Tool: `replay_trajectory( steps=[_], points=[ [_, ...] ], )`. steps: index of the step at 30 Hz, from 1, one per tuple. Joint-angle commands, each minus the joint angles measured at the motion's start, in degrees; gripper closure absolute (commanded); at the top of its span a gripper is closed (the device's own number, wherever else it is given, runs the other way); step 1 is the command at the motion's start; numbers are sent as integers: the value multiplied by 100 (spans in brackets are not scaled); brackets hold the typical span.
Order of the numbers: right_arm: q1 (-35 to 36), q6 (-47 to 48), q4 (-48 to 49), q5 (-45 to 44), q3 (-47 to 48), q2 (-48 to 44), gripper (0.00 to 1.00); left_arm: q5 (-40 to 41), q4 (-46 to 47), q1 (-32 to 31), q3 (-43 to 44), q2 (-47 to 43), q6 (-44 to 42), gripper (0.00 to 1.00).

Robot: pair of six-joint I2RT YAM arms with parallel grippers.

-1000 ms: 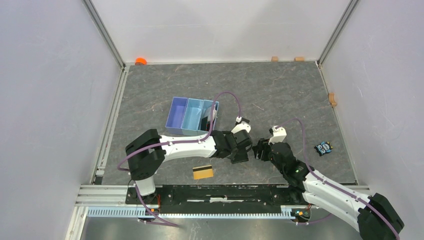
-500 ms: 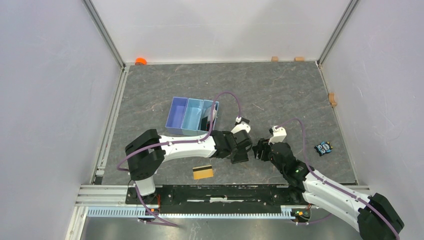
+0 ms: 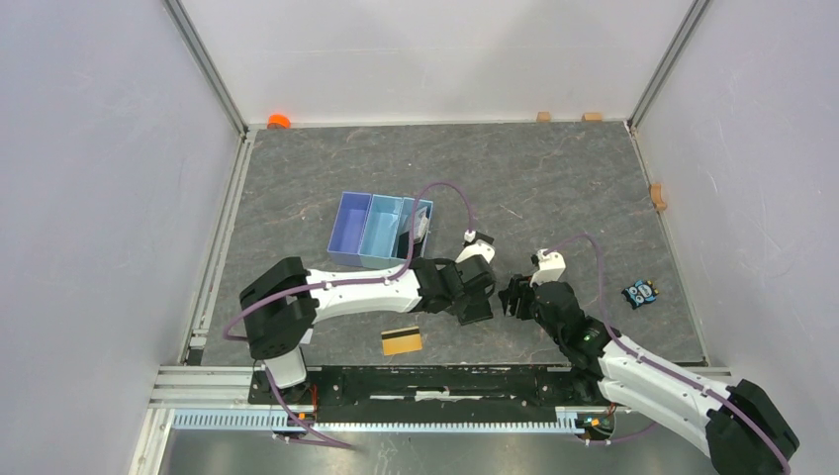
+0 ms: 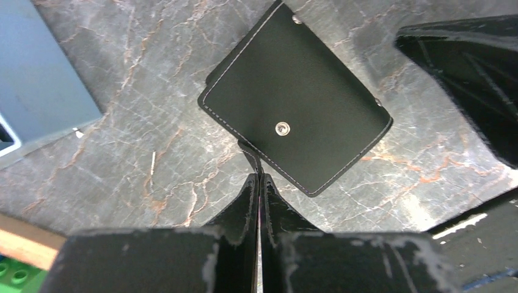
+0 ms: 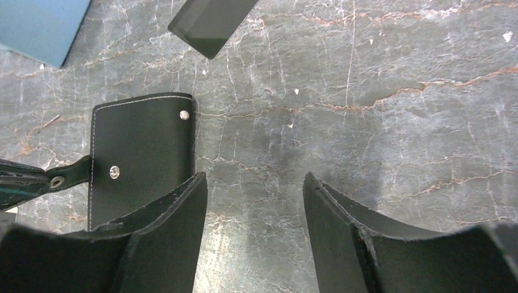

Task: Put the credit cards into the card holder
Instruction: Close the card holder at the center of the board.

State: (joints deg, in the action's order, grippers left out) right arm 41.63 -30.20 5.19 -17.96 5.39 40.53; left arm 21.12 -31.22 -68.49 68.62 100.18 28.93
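Note:
The card holder point(image 4: 296, 97), a closed black wallet with a metal snap stud, lies flat on the grey stone floor. It also shows in the right wrist view point(image 5: 140, 152). My left gripper point(image 4: 258, 176) is shut on its thin snap tab at the near edge. My right gripper point(image 5: 255, 183) is open and empty, its left finger over the wallet's right edge. In the top view both grippers point(image 3: 475, 305) point(image 3: 512, 295) meet at the centre and the left one hides part of the wallet. A gold card point(image 3: 401, 340) with a dark stripe lies near the front edge.
A light blue three-compartment tray point(image 3: 381, 230) stands behind the left arm, with dark and white pieces in its right compartment. A dark flat rectangle point(image 5: 211, 21) lies beyond the wallet. There are also a wooden strip point(image 4: 24, 244), a green brick point(image 4: 11, 274) and a small toy point(image 3: 641, 293) at right.
My left arm's elbow has shifted slightly to the left. Both grippers and the wallet stay almost where they were.

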Motion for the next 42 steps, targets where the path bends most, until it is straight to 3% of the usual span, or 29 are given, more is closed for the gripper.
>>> replay_trajectory(
  steps=[1, 6, 13, 22, 42],
  points=[
    [12, -16, 192, 251, 0, 207, 37, -659, 826, 189, -332, -373, 439, 98],
    [17, -118, 318, 439, -138, 262, 37, -1320, 1735, 479, -812, -406, 828, 98],
    [15, -164, 571, 822, -264, 380, 37, -1381, 2333, 627, -1101, -381, 1116, 98],
    [21, -281, 1168, 1473, -380, 814, 40, -1459, 2704, 785, -1298, -407, 1291, 98],
    [21, -252, 1017, 1392, -433, 1236, 47, -1686, 3311, 873, -1294, -195, 1309, 98]
  ],
)
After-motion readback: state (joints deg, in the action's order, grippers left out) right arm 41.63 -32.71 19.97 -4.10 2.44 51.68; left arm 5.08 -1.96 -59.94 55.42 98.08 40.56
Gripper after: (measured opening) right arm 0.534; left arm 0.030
